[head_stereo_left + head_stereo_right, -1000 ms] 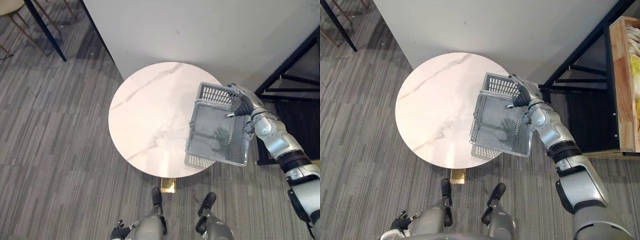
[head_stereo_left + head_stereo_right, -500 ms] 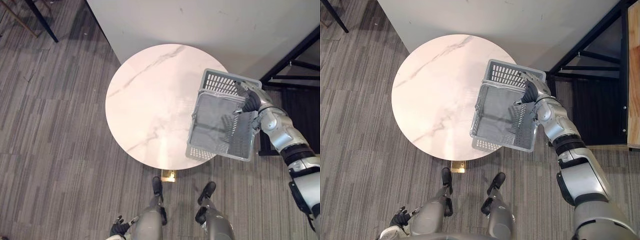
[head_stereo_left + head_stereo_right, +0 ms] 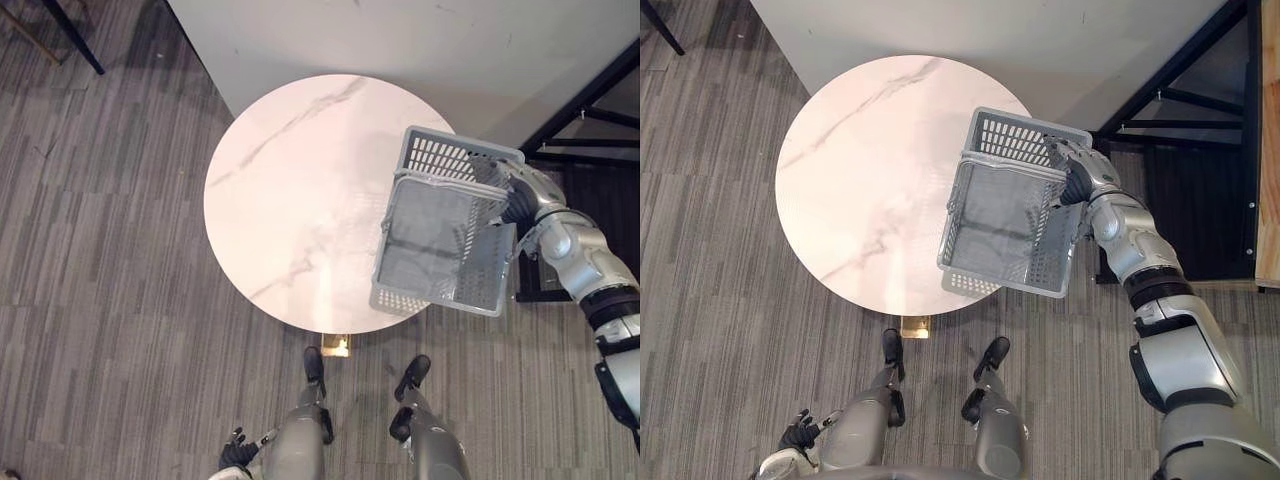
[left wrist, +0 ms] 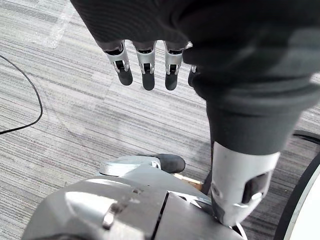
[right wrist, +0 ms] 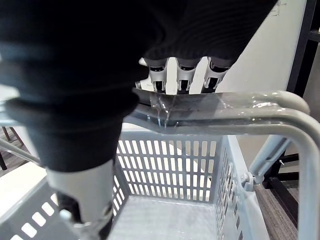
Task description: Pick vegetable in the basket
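Office-like lounge: grey striped carpet, round marble table, black metal shelving.

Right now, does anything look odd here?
The grey basket, the right hand open at its handle, stands on the table, partly past the round table edge, and it holds nothing.

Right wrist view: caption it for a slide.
Right robot hand open at the handle of an empty grey basket.

The basket is grey and slotted, the table white with grey veins, the carpet grey-striped.
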{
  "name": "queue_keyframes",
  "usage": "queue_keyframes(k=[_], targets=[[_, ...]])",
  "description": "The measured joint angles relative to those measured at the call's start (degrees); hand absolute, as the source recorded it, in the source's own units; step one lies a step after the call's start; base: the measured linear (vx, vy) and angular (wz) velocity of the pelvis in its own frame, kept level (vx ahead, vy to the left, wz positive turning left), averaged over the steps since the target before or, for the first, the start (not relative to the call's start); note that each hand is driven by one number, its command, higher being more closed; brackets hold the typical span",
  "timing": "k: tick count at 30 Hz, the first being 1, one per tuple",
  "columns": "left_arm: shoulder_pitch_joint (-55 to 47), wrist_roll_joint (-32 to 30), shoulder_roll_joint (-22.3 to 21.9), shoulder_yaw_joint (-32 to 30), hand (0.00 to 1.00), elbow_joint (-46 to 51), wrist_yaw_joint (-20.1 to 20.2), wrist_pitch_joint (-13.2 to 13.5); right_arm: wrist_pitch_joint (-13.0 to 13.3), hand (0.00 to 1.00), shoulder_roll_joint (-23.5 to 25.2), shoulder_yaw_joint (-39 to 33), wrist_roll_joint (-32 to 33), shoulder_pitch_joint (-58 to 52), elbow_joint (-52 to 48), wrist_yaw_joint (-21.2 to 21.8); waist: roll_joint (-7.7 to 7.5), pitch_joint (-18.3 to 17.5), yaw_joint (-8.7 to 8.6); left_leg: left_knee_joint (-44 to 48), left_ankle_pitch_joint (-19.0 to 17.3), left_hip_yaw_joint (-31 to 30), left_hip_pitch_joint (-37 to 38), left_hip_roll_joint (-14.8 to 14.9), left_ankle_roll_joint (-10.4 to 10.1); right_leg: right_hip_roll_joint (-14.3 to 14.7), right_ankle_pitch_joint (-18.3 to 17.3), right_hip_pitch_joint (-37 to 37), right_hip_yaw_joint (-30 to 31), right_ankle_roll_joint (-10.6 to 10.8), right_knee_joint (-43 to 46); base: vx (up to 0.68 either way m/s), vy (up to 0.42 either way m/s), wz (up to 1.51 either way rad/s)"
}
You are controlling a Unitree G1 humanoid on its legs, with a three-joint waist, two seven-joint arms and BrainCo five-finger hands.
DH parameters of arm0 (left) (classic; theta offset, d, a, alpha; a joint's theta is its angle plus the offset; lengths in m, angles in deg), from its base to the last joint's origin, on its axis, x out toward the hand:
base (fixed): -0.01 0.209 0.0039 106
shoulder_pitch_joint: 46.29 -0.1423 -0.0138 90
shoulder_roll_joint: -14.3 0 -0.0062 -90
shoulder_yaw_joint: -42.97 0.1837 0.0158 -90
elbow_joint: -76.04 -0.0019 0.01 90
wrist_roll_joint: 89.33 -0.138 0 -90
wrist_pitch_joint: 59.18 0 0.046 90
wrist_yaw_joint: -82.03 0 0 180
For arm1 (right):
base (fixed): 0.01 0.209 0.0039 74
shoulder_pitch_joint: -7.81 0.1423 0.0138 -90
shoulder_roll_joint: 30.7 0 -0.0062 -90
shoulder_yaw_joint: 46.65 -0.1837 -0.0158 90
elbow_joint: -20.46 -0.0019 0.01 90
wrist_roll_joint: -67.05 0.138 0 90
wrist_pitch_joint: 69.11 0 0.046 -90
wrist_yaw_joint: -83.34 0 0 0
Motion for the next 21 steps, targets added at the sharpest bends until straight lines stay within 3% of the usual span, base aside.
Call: queue_keyframes(k=[21], targets=[[0.0, 1.6, 0.3, 1.0, 0.0, 0.3, -0.6, 0.6, 0.1, 1.0, 2.1, 1.5, 0.0, 1.1, 0.7, -2.2, -0.27, 0.6, 0.4, 0.0, 0.1, 0.4, -0.6, -0.1, 0.1, 0.0, 0.5, -0.7, 0.3, -0.1, -0.2, 0.06, 0.005, -0.01]])
